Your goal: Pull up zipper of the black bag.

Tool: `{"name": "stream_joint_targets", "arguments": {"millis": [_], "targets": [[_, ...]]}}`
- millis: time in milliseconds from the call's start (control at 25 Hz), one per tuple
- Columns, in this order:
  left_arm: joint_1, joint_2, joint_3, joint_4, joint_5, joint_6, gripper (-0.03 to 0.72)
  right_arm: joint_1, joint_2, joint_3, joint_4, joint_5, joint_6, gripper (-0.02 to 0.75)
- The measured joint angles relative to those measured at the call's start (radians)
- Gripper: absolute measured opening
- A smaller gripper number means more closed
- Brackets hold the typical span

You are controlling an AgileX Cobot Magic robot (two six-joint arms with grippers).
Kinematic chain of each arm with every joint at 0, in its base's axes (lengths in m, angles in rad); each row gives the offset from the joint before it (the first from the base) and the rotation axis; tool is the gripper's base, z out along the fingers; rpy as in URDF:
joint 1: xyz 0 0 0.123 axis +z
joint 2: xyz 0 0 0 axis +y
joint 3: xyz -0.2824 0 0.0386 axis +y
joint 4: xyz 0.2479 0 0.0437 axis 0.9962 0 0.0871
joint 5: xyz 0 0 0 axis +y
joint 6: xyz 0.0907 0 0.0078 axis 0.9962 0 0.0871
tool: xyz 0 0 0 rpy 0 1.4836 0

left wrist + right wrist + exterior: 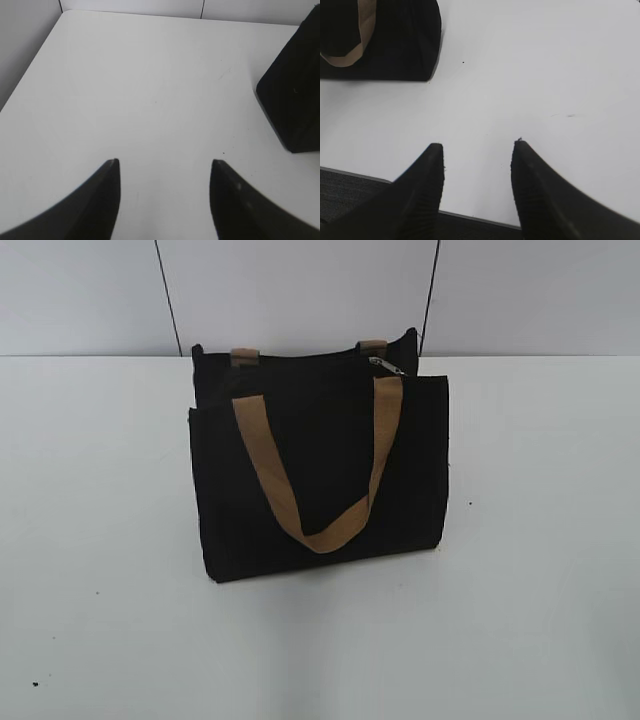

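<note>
L gripper (pixel 165 167) & R gripper (pixel 477 150) spread, above table (pixel 90 540), off black bag (pixel 320 470)

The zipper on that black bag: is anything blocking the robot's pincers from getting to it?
Nothing visible does. The zipper sits exposed at the top right of the black bag, just above the tan strap. Both the left pincer and the right pincer hang open over bare white table.
</note>
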Motion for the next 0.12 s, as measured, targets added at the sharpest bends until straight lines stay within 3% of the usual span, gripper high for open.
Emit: {"name": "stream_joint_targets", "arguments": {"millis": [120], "targets": [[0.000, 0.000, 0.000, 0.000, 0.000, 0.000, 0.438, 0.000, 0.000, 0.000, 0.001, 0.000, 0.000, 0.345]]}}
